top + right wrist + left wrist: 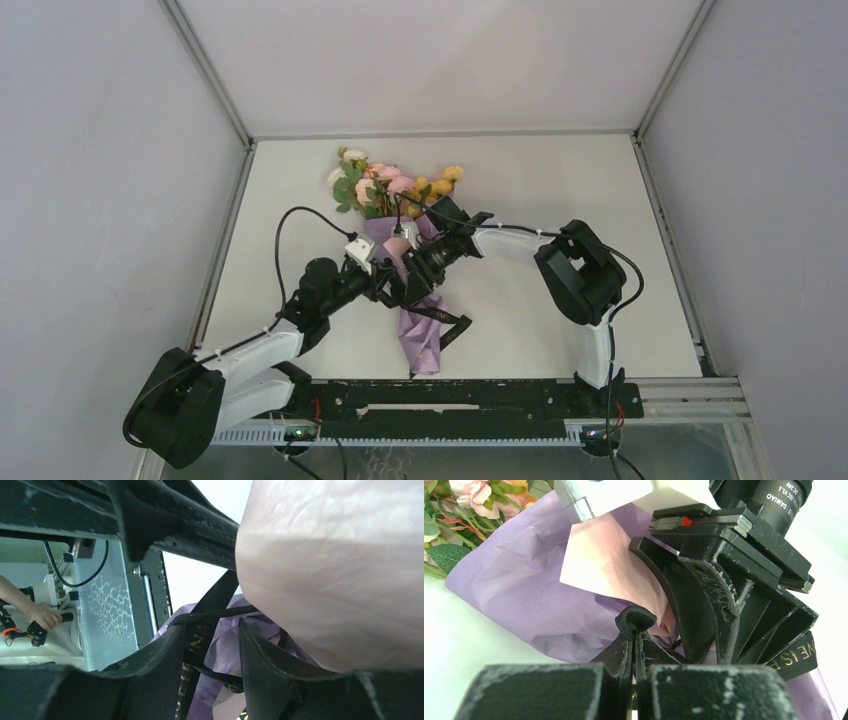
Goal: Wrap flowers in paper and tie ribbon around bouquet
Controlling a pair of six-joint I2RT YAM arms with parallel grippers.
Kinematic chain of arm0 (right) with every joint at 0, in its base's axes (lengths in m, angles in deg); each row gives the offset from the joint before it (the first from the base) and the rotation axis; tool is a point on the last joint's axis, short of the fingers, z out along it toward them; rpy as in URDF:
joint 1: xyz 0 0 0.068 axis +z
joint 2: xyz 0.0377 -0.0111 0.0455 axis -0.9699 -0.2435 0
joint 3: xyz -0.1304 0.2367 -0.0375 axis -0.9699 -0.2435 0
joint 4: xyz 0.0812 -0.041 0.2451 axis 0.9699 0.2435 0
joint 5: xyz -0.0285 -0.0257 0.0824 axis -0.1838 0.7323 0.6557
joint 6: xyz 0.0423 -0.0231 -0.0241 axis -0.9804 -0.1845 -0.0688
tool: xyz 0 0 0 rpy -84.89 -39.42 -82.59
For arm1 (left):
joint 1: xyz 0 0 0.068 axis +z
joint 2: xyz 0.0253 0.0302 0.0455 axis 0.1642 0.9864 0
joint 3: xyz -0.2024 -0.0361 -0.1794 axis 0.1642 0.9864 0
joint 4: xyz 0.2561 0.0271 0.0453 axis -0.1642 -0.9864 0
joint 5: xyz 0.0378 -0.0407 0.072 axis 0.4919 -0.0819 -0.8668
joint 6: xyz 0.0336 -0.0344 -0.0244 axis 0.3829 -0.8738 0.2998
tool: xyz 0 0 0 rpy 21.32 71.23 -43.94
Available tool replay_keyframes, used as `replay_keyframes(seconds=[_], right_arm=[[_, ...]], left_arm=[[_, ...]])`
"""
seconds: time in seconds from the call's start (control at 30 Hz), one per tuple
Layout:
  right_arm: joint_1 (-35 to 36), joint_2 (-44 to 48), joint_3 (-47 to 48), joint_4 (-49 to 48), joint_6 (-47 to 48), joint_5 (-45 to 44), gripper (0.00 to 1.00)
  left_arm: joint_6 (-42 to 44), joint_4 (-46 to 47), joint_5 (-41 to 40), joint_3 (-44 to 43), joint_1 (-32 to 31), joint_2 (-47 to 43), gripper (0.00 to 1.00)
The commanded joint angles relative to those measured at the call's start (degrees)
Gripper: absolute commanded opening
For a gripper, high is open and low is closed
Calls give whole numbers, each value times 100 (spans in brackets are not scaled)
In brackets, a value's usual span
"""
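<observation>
The bouquet lies on the white table, with the flowers (388,183) at its far end and the purple paper (421,335) cone pointing toward me. A pink inner fold (606,562) shows at the cone's mouth. The dark ribbon (446,322) with gold print loops around the cone's middle. My left gripper (638,631) is shut on a small loop of ribbon (637,618) just above the cone. Close to its right, my right gripper (212,630) stands open over the wrap, with ribbon (199,636) strands crossing the gap between its fingers (161,656), unpinched. Both grippers meet over the cone (405,283).
Grey enclosure walls bound the table on the left, back and right. A black and metal rail (470,400) runs along the near edge. The left arm's black cable (300,212) arches above the table. A person's hand (41,616) shows beyond the rail.
</observation>
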Motion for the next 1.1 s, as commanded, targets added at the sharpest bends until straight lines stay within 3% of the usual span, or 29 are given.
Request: replay_keyframes(seconds=[0.0,0.47,0.83,0.93,1.07], right_arm=[[87,319,-36,-506,-455,8,52],[398,517,-435,-1142,-1258,-542,57],[736,491,-440,-681,-1254,-2329,53],[737,585,-467,-670,-1254,-2608,45],[741,734,-493,-672,-1263,-2883,19]], left_arm=[[179,205,-46,112,-4,-95,0],[256,191,-50,125,-4,-112,0],[283,169,-51,120,-4,-131,0],[283,169,-47,123,-4,-139,0],[285,144,-65,130,-4,-169,0]])
